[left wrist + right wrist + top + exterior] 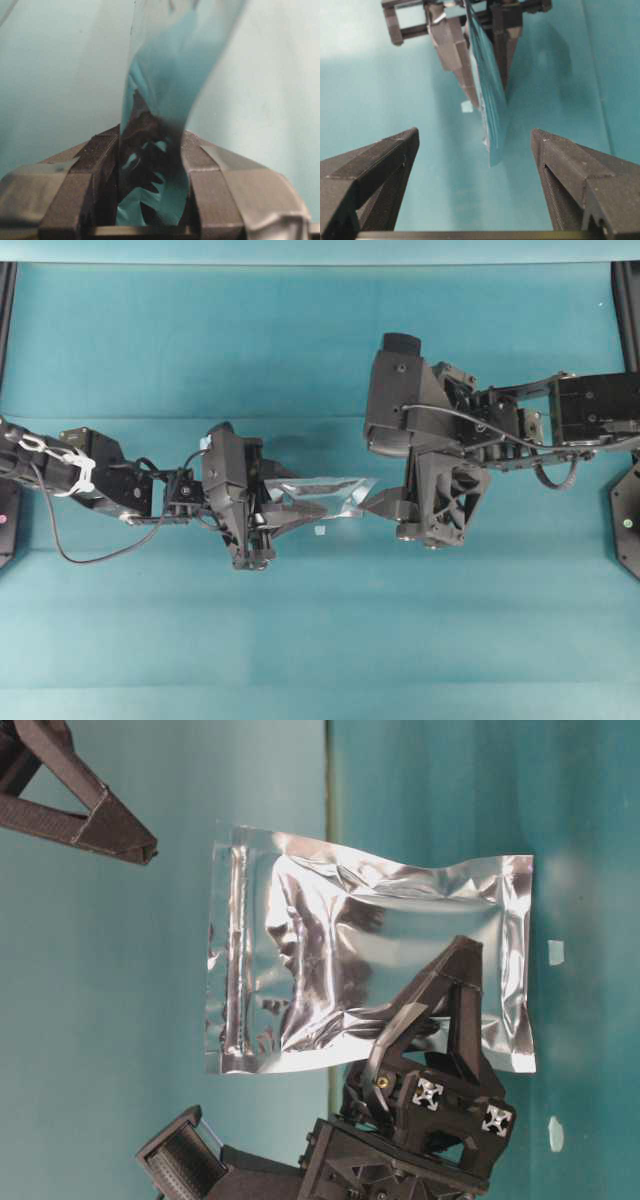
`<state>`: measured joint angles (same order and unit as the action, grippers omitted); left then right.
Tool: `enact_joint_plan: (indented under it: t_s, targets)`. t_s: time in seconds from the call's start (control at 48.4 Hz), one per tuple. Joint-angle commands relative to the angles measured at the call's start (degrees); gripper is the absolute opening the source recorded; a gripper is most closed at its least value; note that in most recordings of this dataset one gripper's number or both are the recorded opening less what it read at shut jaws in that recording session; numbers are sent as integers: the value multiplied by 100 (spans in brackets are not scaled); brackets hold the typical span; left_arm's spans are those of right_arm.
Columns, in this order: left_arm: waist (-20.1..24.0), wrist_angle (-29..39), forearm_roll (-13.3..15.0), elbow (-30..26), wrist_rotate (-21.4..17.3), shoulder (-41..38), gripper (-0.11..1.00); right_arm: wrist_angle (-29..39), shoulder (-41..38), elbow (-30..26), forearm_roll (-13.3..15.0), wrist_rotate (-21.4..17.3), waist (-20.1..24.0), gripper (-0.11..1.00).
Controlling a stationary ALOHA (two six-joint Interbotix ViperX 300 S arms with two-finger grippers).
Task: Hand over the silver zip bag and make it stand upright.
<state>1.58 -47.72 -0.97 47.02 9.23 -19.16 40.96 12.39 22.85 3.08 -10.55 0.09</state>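
Overhead exterior view shows the silver zip bag [322,492] held clear of the teal table [300,340], between the two arms. The left gripper [272,508] is clamped on one end of the bag; the left wrist view confirms foil pinched between its fingers [100,165]. The right gripper [385,502] stands with its jaws wide apart just beyond the bag's free end, and it does not appear to touch the foil.

Findings, as judgement:
- Right wrist view shows the bag edge-on, its free edge hanging between the open jaws but short of them. Closing from here risks catching only a sliver of edge, or nothing.
- The foil is slick and crinkled. A shallow pinch on the sealed border may slip once the left gripper releases, dropping the bag flat.
- Table-level view shows the bag bowed and the left gripper holding it near one corner. The unsupported end may swing or twist on contact, escaping the right jaws.
- Early release by the left gripper, before a firm hold, is the chief hazard.
- Which end forms the base cannot be told, so upright placement stays uncertain.
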Motion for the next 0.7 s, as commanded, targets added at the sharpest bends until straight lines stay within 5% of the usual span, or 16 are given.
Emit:
enact_joint_plan:
  t_s: [0.0,0.682]
  targets:
    - [-44,-18,-9,-18,-9,44,30,-44,123,-53,9,-62,9,90]
    - [-35,123,-9,-35,-9,44,30,-88,114,18,9,-62,9,90]
